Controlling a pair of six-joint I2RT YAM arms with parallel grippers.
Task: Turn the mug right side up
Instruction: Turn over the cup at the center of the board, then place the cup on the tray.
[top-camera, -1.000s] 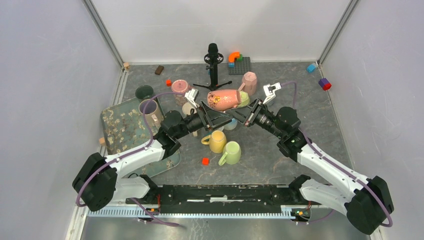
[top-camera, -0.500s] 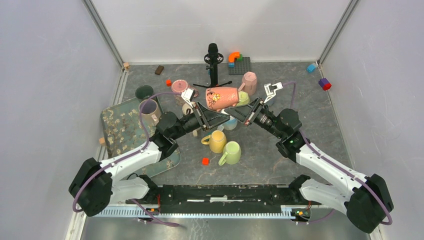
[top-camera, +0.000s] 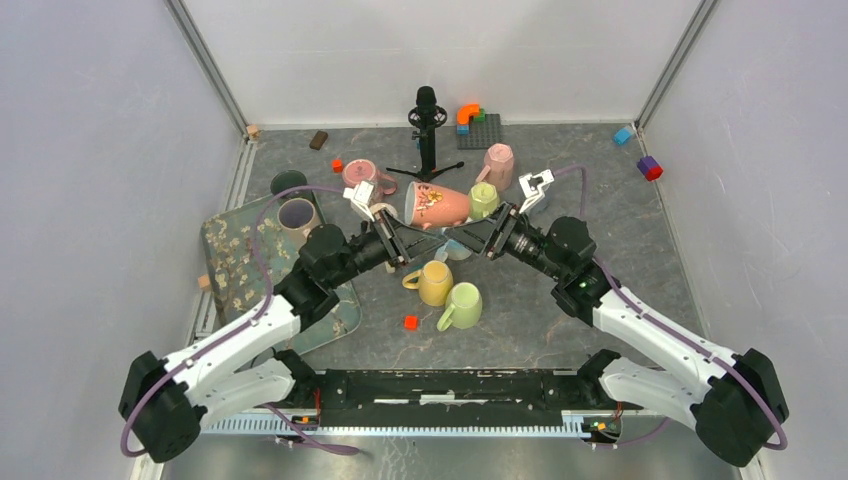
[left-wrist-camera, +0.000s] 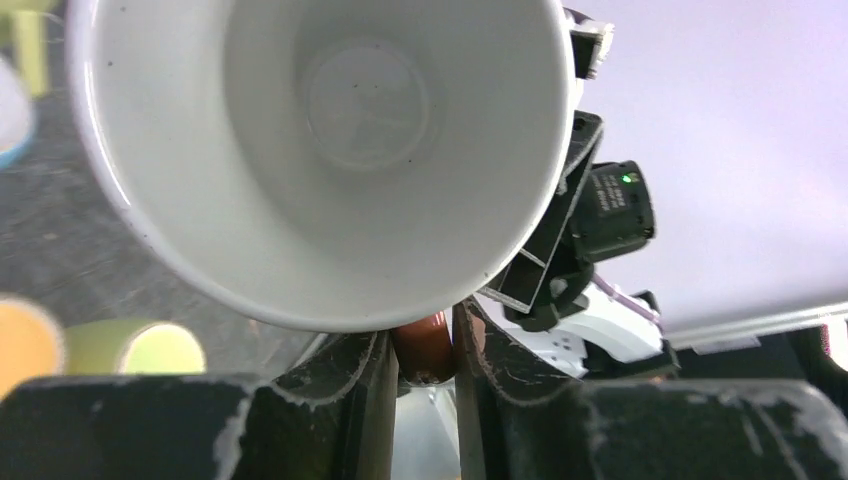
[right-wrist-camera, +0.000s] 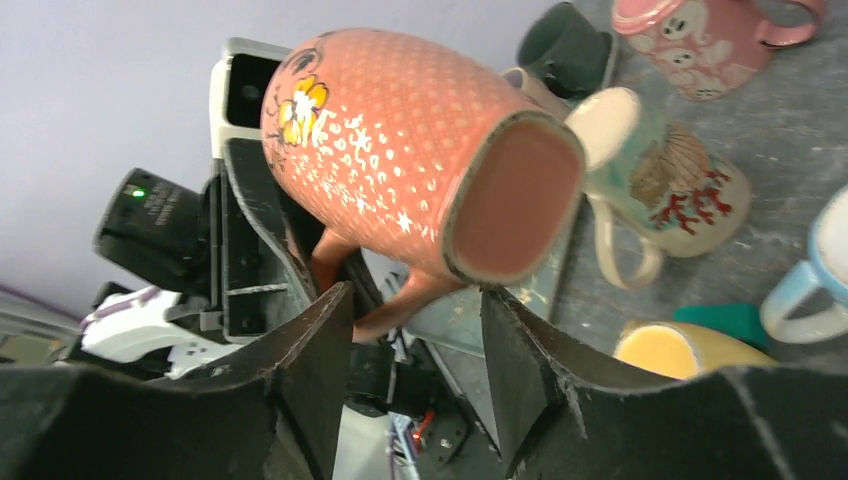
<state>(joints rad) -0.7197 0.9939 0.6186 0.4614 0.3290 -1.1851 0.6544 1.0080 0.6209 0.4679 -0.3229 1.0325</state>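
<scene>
Nearest on the desk (top-camera: 620, 220), close to any drop path: yellow cup (top-camera: 436, 282) and green cup (top-camera: 462, 305). Beyond them, aloft on its side, mouth leftward: salmon mug (top-camera: 437, 205), pinched by its handle (left-wrist-camera: 425, 345) alone in the nearly closed left jaws. Right jaws parted, gripping nothing, flanking the base. Could pivot on that thin hold, slip, and smash onto the cups.

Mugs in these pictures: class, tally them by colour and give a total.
Coral flowered ceramic mug: 1
Pink ceramic mugs: 2
Light green mugs: 2
Yellow mug: 1
Dark green mug: 1
Light blue mug: 1
Cream or beige mugs: 2
Total: 10
</scene>
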